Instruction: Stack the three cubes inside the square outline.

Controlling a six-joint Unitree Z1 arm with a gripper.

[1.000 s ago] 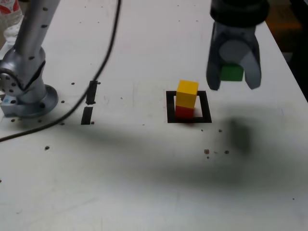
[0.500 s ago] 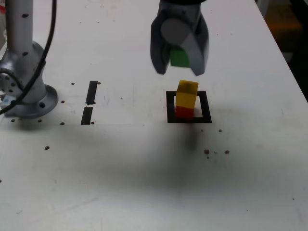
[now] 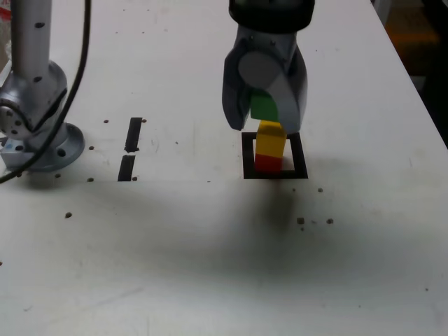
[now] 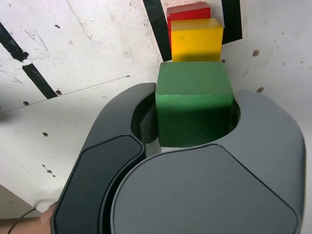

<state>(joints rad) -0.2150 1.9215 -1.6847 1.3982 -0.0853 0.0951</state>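
The green cube (image 3: 264, 106) sits pinched between the gripper's (image 3: 264, 126) jaws, level, directly above the yellow cube (image 3: 270, 138). Yellow rests upright on the red cube (image 3: 267, 162) inside the square outline (image 3: 247, 155).

White desk (image 3: 364, 280) fills frame, surface scuffed, dotted with small dark specks (image 3: 301, 221). Two short black bar marks (image 3: 131, 148) toward exterior view's left. Broad soft shadow across middle. Dark floor beyond right edge.
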